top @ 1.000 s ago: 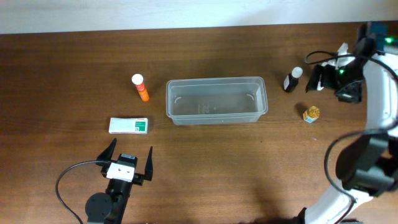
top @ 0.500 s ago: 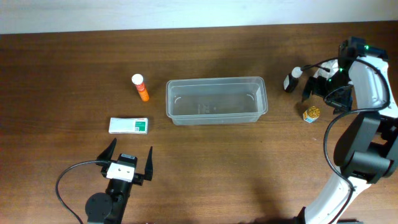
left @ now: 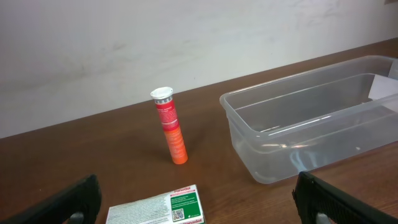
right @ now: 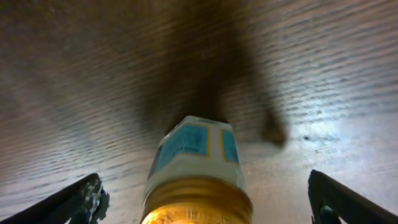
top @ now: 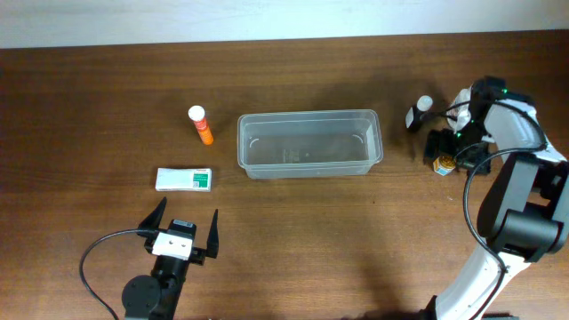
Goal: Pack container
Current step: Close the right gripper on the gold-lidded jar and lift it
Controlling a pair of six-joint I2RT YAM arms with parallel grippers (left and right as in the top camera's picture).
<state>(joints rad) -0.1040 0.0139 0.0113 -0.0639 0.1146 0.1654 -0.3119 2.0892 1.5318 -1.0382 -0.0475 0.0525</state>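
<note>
Table seen from above. Nearest you, your left gripper hangs with jaws spread wide, holding nothing. Just beyond it lies a white-and-green box. At mid-table sits the container, a clear tub, upright and empty; an orange tube stands to its left. Right of it, your right gripper straddles a gold-capped bottle, jaws wide, not gripping; a dark bottle stands beyond. The tub looks light, thin-walled and slick: pinch one wall under the rim if you must shift it.
</note>
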